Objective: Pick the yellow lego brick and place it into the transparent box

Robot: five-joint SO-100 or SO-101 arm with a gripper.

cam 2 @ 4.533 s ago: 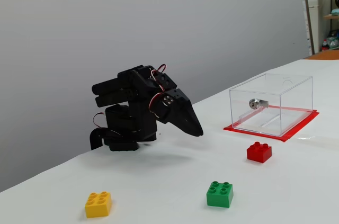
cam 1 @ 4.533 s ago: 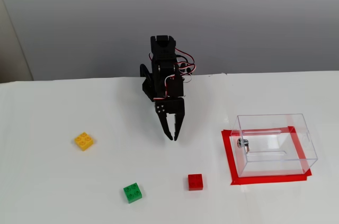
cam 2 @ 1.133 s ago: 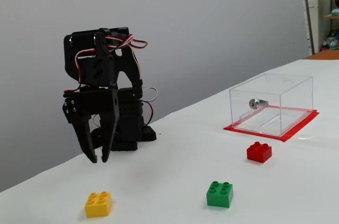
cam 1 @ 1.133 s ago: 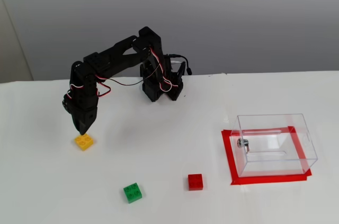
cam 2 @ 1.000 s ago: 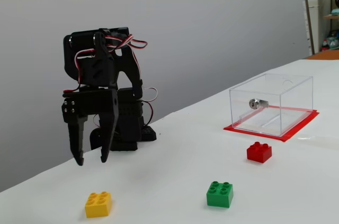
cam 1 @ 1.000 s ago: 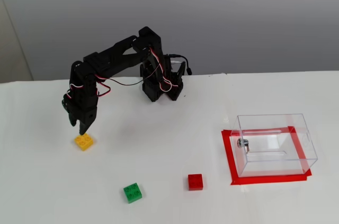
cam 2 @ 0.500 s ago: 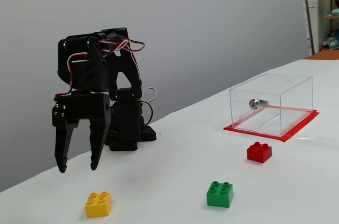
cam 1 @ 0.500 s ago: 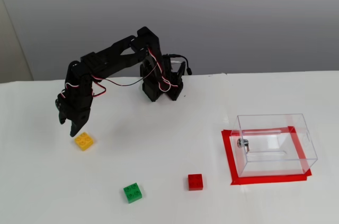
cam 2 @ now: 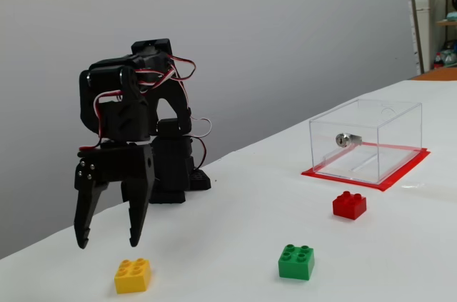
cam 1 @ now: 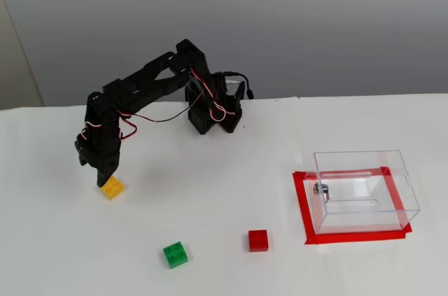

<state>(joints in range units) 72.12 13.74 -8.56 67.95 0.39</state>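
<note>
The yellow lego brick (cam 1: pixel 113 188) (cam 2: pixel 133 275) lies flat on the white table at the left, studs up. My gripper (cam 1: pixel 94 173) (cam 2: pixel 107 240) hangs open just above it, fingers pointing down. In the low fixed view the tips are a little above and to the left of the brick, not touching it. In the high fixed view the gripper covers the brick's upper left corner. Nothing is between the fingers. The transparent box (cam 1: pixel 360 164) (cam 2: pixel 365 138) stands empty at the right, with a small metal fitting on one wall.
A green brick (cam 1: pixel 175 255) (cam 2: pixel 296 262) and a red brick (cam 1: pixel 257 240) (cam 2: pixel 349 205) lie between the yellow brick and the box. Red tape (cam 1: pixel 301 206) (cam 2: pixel 371 182) frames the box. The arm's base (cam 1: pixel 213 110) (cam 2: pixel 168 177) sits at the table's back edge.
The gripper went from nearly shut to wide open. It shifted far left and rose a little, coming closer to the yellow brick. The bricks and the box have not moved.
</note>
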